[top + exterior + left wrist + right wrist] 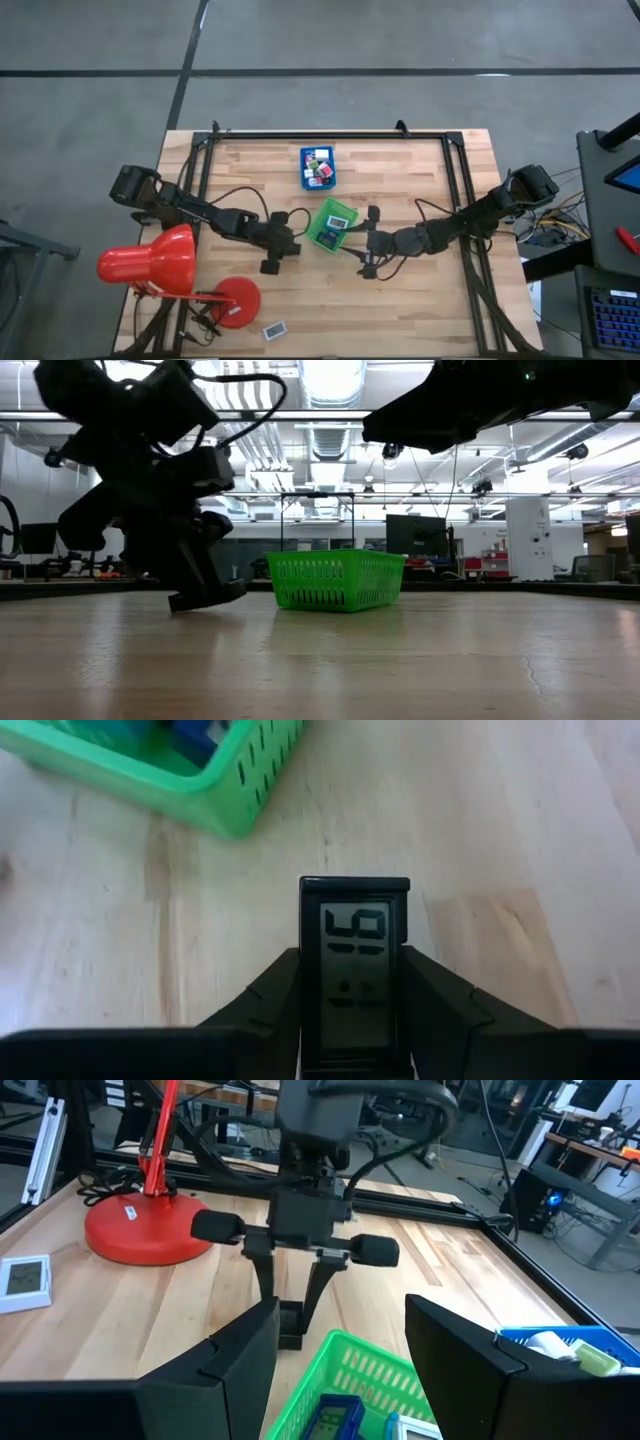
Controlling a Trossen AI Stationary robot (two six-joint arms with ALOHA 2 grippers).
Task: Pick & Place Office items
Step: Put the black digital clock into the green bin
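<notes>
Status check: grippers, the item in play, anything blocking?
Left gripper shut on small digital clock, low at the table beside green tray. Right gripper open, empty, over that tray. Nothing between clock and tray.

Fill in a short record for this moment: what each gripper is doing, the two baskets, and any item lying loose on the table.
left gripper: shut on a small digital clock, low over the table beside the green basket
right gripper: open, empty, above the green basket
blue basket: holds several small items
loose item: white clock by the red lamp
</notes>
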